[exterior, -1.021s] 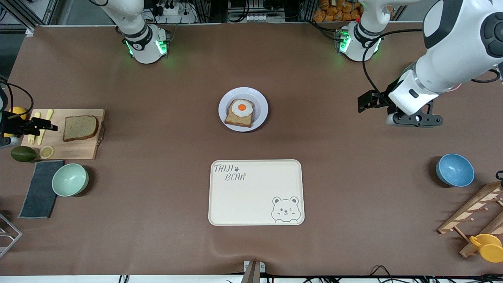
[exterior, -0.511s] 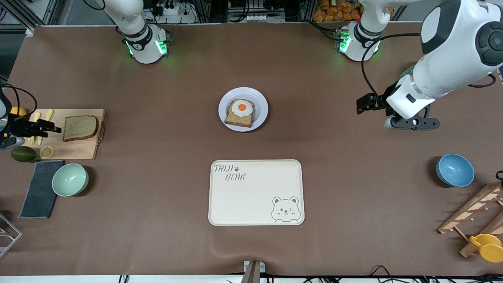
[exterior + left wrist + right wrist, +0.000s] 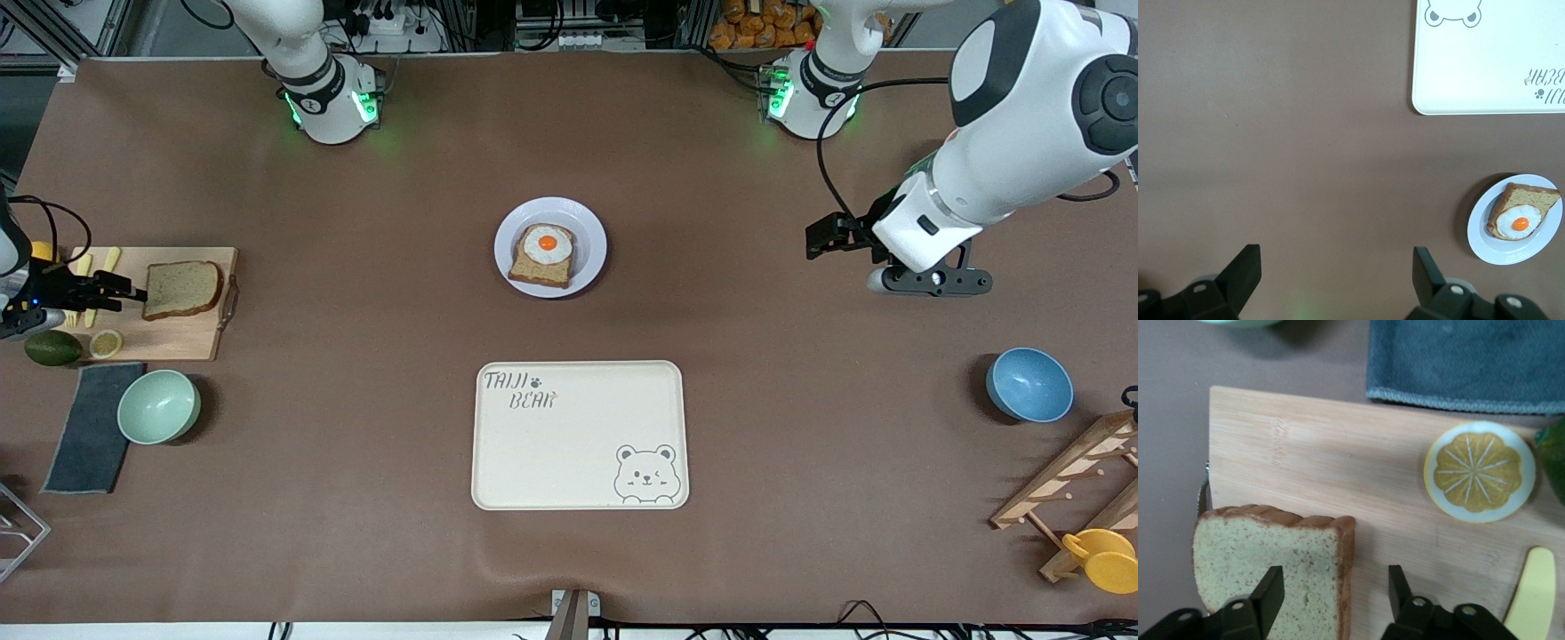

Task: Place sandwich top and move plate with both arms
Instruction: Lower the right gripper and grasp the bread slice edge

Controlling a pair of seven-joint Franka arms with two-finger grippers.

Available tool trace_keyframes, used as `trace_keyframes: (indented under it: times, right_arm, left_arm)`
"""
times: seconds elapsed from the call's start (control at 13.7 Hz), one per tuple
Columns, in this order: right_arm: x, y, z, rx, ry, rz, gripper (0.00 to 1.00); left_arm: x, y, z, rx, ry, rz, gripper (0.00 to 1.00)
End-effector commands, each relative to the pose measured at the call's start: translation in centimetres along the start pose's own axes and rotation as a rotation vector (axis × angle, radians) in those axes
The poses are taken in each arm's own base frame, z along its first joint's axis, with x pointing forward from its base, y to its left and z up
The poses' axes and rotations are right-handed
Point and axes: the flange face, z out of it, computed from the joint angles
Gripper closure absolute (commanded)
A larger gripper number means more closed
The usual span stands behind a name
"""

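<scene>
The sandwich top is a plain brown slice lying flat on the wooden cutting board at the right arm's end of the table. My right gripper is low over the board at the slice's crust edge. In the right wrist view the right gripper is open, one finger over the sandwich top, the other over bare board, the crust between them. The plate holds an egg-topped slice. My left gripper hangs open and empty over bare table toward the left arm's end, also seen as the left gripper.
On or beside the board lie a lemon slice, an avocado and yellow cutlery. A mint bowl and dark cloth sit nearer the camera. The bear tray, blue bowl and wooden rack stand elsewhere.
My right gripper has come down over the board toward the bread slice, its fingers now reaching the crust edge. The left arm has shifted only slightly.
</scene>
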Motion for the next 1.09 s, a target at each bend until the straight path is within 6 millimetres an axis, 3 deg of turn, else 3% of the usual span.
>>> trace_keyframes:
  times: [0.0,0.29,0.73,0.88,1.02]
  right_arm:
    - [-0.7,1.3,0.5,0.023,0.023,-0.011,0.39]
    - [-1.2,1.4,1.5,0.064,0.038,-0.011,0.50]
    - [-1.7,1.3,2.0,0.079,0.035,0.010,0.54]
    - [-1.8,1.2,2.2,0.101,0.057,0.026,0.68]
    - [-1.8,1.2,2.3,0.103,0.061,0.026,0.90]
  left_arm:
    - [0.0,0.0,0.1,-0.018,0.004,-0.020,0.00]
    - [0.0,0.0,0.1,-0.018,0.004,-0.020,0.00]
    - [0.1,0.3,0.0,-0.019,0.005,-0.015,0.00]
    - [0.1,0.2,-0.2,-0.020,0.008,-0.015,0.00]
    - [-0.1,0.1,0.1,-0.015,-0.013,-0.014,0.00]
